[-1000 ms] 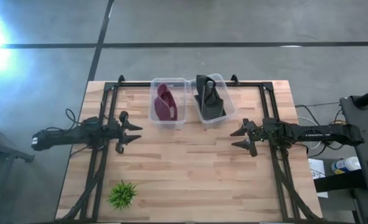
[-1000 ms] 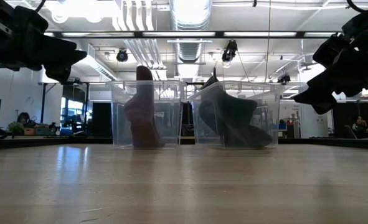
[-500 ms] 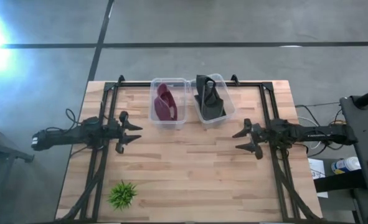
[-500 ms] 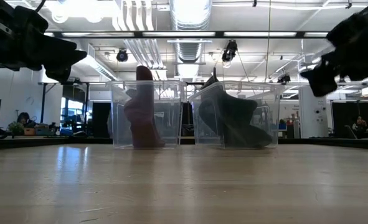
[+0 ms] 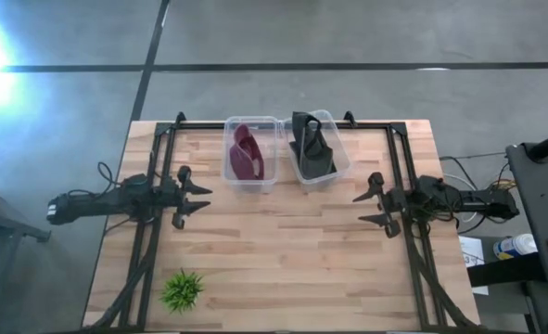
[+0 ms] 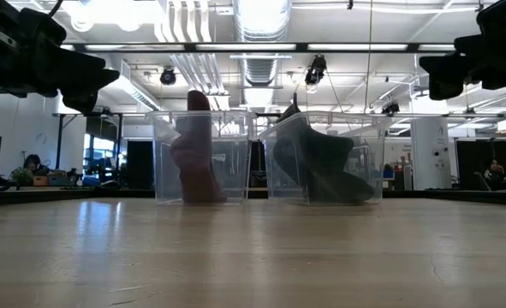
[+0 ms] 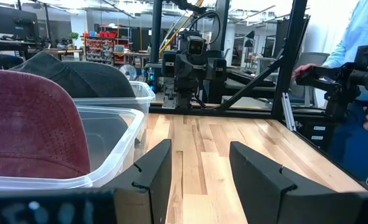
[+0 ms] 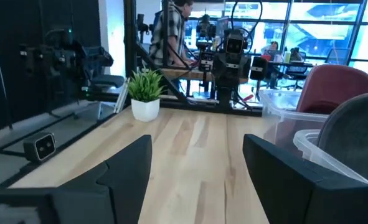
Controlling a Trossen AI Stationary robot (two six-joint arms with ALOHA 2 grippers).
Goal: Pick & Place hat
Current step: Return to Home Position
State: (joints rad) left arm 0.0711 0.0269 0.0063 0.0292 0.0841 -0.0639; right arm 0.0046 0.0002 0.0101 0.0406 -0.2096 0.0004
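Note:
A maroon cap stands in the left clear bin; a dark grey cap stands in the right clear bin. Both bins sit near the table's far edge; the low view shows the maroon cap and the grey cap inside them. My left gripper hovers open left of the bins, above the table. My right gripper hovers open right of the bins. Each wrist view shows open fingers, left and right, with nothing between them.
A small green plant in a white pot stands near the table's near-left corner. Black frame rails run along the table's left and right sides. Bare wood lies between the arms and the near edge. A person stands beyond the table.
My right gripper has drawn back toward the table's right edge and risen, staying open. The left arm, the bins and the caps have kept still.

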